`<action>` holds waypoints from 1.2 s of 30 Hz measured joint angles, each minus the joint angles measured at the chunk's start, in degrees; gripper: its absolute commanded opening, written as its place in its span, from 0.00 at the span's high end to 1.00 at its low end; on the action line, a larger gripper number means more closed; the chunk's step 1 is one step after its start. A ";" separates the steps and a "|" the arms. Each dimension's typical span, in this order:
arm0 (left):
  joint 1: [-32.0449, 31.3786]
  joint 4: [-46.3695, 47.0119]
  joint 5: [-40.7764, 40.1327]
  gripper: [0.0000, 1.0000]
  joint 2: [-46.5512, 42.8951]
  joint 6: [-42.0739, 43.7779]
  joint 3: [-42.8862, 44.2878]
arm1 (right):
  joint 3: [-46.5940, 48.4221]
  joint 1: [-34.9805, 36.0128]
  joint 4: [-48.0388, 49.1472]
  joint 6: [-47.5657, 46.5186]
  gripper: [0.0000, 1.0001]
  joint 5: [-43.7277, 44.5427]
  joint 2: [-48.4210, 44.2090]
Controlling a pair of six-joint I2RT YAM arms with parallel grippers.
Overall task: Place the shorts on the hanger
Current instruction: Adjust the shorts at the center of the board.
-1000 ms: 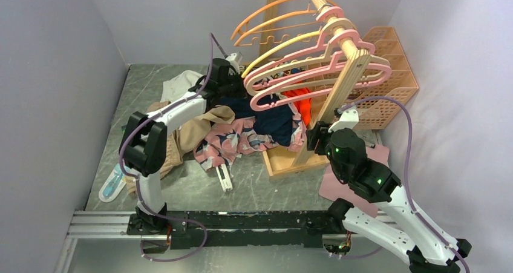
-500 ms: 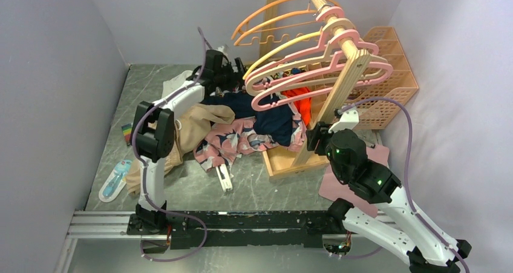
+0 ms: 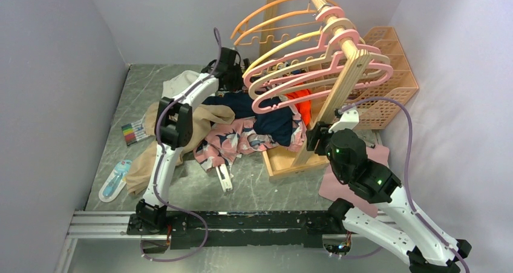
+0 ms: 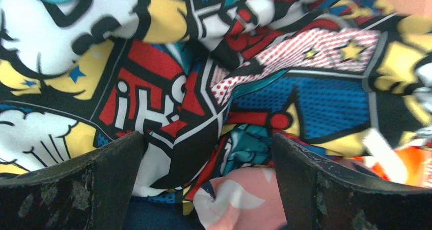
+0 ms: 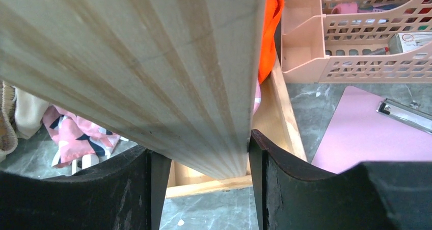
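Observation:
The pink whale-print shorts [image 3: 239, 141] lie crumpled on the table in front of the clothes pile. A fold of them [image 4: 244, 194] shows low between my left fingers, and another part [image 5: 71, 133] shows in the right wrist view. The pink hanger [image 3: 284, 98] hangs lowest on the wooden rack's rail. My left gripper [image 3: 231, 72] [image 4: 208, 138] hovers open at the back of the pile, over a comic-print garment [image 4: 168, 97], holding nothing. My right gripper [image 3: 314, 137] [image 5: 204, 146] is shut on the rack's wooden post [image 5: 153, 67].
Orange hangers [image 3: 266, 13], a yellow hanger [image 3: 284, 46] and more pink ones hang on the same rail. A navy garment [image 3: 272, 120], an orange-red garment [image 3: 300, 97] and a beige one [image 3: 199, 123] lie in the pile. A peach basket [image 3: 393, 85] and pink clipboard [image 3: 348, 185] are at right; markers [image 3: 133, 132] at left.
My left arm's elbow has swung right and back, uncovering the markers, and its gripper has come down over the pile. The right arm has not moved.

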 measured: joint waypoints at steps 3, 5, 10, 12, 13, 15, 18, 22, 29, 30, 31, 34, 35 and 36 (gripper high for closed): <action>-1.36 -2.38 -1.81 0.01 1.84 0.76 0.70 | 0.00 0.00 -0.15 0.07 0.40 -0.11 -0.11; -2.05 -3.69 -3.08 0.02 2.40 1.29 0.70 | 0.00 0.00 -0.52 0.07 0.39 -0.15 -0.42; -3.65 -5.22 -5.99 0.15 3.76 2.75 2.10 | 0.00 0.00 -1.14 0.02 0.38 -0.20 -1.05; -4.07 -5.33 -6.80 0.25 4.17 3.23 2.27 | 0.00 0.00 -1.33 0.02 0.37 -0.37 -1.40; -4.26 -5.38 -7.30 0.32 4.35 3.41 2.25 | 0.00 0.00 -1.44 0.02 0.37 -0.46 -1.55; -4.52 -5.22 -8.00 0.53 4.39 3.61 1.70 | -0.07 0.00 -1.51 0.04 0.37 -0.63 -1.88; -4.68 -4.13 -9.60 0.75 3.52 3.26 -1.14 | -0.31 0.00 -1.36 0.04 0.37 -0.85 -2.08; -5.62 -1.51 -14.84 0.93 1.14 1.09 -4.96 | -0.37 0.00 -1.16 0.02 0.37 -1.20 -2.05; -4.92 2.78 -16.72 0.93 -5.79 -1.09 -16.70 | -1.33 -0.02 0.04 0.00 0.37 -1.79 -1.84; -4.66 2.91 -16.87 0.93 -7.02 -1.62 -18.45 | -1.60 -0.02 0.33 0.00 0.37 -1.90 -1.66; -4.37 2.73 -17.09 0.93 -8.04 -2.14 -19.82 | -1.84 -0.04 0.63 0.00 0.37 -1.99 -1.49; -3.10 3.04 -17.20 0.93 -12.04 -4.81 -25.40 | -2.60 -0.11 2.01 0.00 0.38 -1.95 -0.48; -2.71 3.56 -17.09 0.93 -13.44 -5.68 -27.32 | -2.71 -0.13 2.47 0.00 0.38 -1.86 -0.22; -2.21 4.17 -16.70 0.93 -15.10 -6.69 -29.38 | -2.78 -0.15 2.99 0.02 0.38 -1.75 0.13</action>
